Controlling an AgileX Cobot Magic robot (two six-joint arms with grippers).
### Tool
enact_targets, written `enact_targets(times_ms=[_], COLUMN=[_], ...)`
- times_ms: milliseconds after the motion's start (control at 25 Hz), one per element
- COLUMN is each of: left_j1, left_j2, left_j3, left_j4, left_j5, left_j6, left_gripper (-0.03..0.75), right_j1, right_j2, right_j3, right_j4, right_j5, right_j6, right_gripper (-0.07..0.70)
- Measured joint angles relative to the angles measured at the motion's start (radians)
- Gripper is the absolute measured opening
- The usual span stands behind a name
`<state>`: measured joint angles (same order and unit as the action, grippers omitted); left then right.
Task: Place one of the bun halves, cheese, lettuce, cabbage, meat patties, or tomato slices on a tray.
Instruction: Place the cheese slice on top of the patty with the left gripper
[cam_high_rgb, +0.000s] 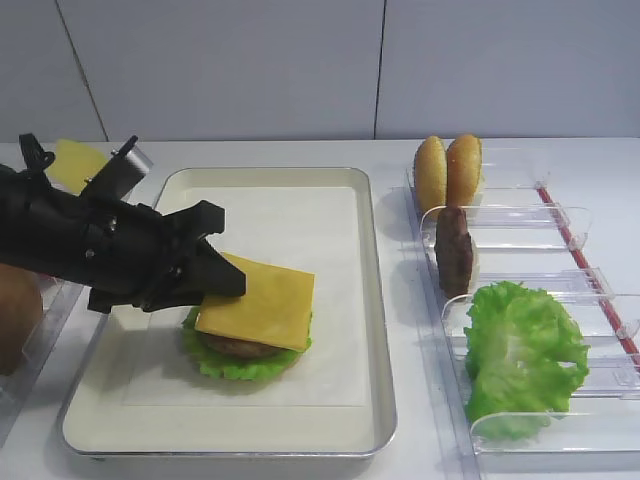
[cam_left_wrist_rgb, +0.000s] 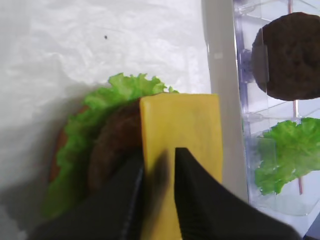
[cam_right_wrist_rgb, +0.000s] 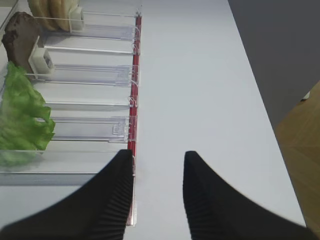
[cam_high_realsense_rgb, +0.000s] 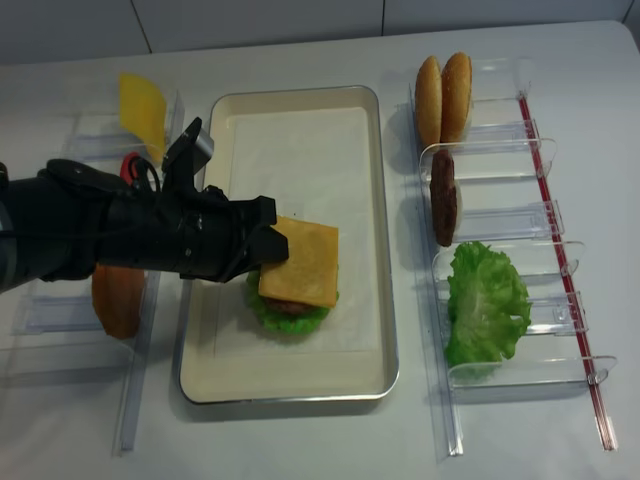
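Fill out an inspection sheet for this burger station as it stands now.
Surface: white table, bare around the bins.
Job's things: cheese lies on a patty and lettuce on the tray.
Clutter: clear bins hold bun halves, a spare patty, spare lettuce.
Grippers: left gripper straddles the cheese edge, jaws slightly apart; right gripper open above the table.
Cables: a loop on the left arm.
Surroundings: grey wall panels.

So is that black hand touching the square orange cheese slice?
Touching: the left wrist view shows the left hand with fingers on either side of the cheese slice's edge.
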<state>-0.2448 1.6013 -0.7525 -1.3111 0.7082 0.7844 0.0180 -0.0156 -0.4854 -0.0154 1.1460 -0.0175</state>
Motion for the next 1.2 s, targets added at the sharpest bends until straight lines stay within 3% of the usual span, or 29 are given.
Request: enact_targets(times_ms=[1200], left_j1=[0.026], left_j2=[0.0], left_j3=[-0.018], left_j4=[0.048], left_j5=[0.057], left_j6=[-0.045], left_gripper=[0.171], right_j1=[0.0], right_j2=[0.0], right_j3=[0.0], right_j4=[0.0], right_j5=[0.0], right_j6=[-0.002], right_gripper=[0.268])
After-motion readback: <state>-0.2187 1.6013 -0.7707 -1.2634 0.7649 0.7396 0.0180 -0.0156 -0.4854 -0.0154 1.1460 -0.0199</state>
